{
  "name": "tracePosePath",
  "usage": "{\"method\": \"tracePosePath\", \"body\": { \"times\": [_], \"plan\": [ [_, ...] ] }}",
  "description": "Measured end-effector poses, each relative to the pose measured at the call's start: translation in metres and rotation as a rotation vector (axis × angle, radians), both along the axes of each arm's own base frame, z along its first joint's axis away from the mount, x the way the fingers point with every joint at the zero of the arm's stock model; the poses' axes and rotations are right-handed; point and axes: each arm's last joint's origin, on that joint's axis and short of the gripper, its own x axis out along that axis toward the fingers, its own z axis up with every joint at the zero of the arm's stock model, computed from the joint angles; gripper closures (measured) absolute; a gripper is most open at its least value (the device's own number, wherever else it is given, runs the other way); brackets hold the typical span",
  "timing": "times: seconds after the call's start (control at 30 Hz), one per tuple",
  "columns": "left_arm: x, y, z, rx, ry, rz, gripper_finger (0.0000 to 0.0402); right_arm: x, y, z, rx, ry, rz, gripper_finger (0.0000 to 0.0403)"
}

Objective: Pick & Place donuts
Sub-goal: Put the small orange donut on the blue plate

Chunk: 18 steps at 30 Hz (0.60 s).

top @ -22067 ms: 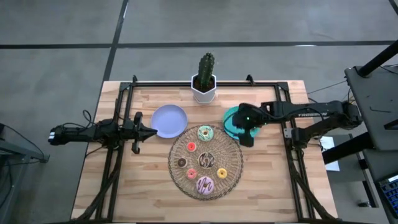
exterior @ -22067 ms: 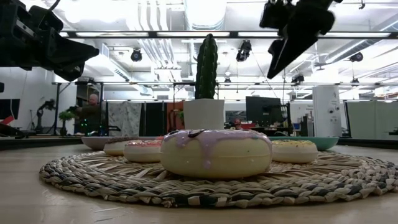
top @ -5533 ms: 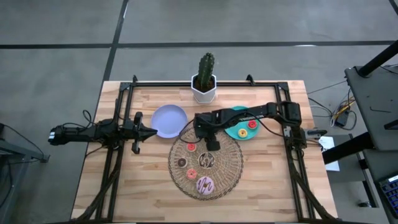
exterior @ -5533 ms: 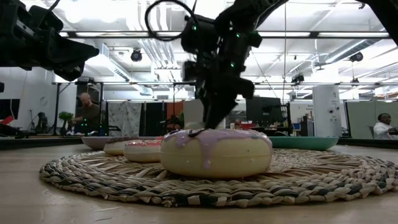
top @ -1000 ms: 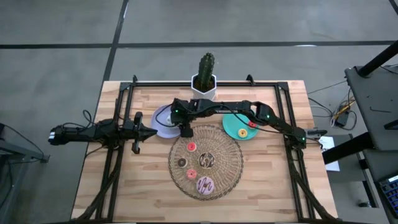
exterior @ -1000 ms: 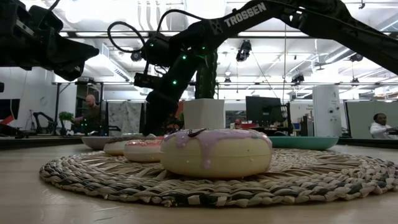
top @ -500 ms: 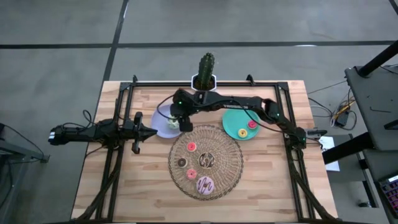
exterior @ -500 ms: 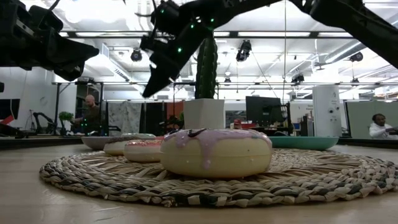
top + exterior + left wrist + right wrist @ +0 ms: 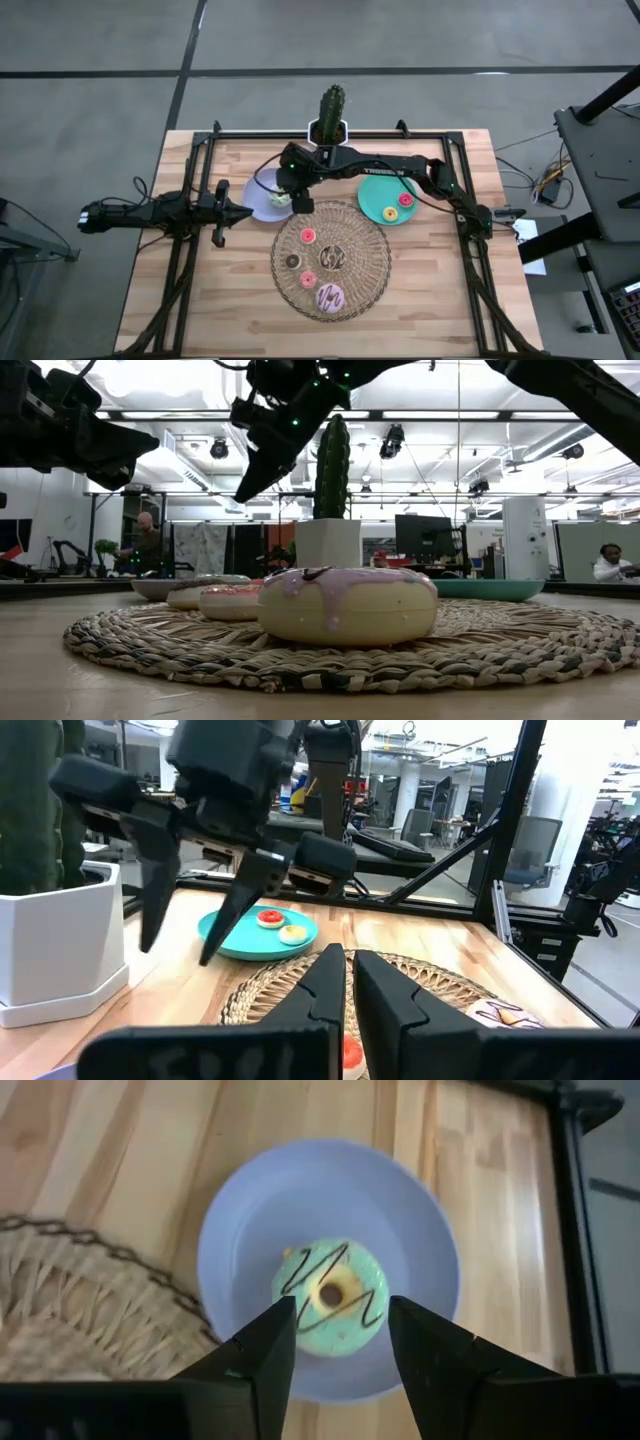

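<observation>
High view: right gripper (image 9: 291,199) hangs over lavender plate (image 9: 262,206) at mat's 11 o'clock, jaws partly open, holding nothing. Green-iced donut (image 9: 331,1297) sits in middle of plate, below the gap. Left gripper (image 9: 236,212) parked at plate's 9 o'clock, jaws pinched together, empty. Red donut (image 9: 405,199) and yellow donut (image 9: 389,213) on teal plate (image 9: 374,196); pink donut (image 9: 329,296) at mat's (image 9: 372,262) 6 o'clock.

Rough woven wicker mat (image 9: 352,262) on a matt wooden table (image 9: 420,300); smooth glossy icing on the pink donut (image 9: 347,604).
</observation>
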Motion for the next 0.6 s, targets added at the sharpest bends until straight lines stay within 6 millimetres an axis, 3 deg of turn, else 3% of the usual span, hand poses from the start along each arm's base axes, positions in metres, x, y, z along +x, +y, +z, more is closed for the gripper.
{"method": "tracePosePath", "body": {
  "times": [0.3,0.6],
  "plan": [
    [0.0,0.0,0.0,0.0,0.0,0.0,0.0402,-0.014,0.005,0.016,0.009,0.03,0.005,0.0311],
    [0.0,0.0,0.0,0.0,0.0,0.0,0.0402,-0.043,0.009,0.045,0.001,0.003,0.009,0.0386]
  ]
}}
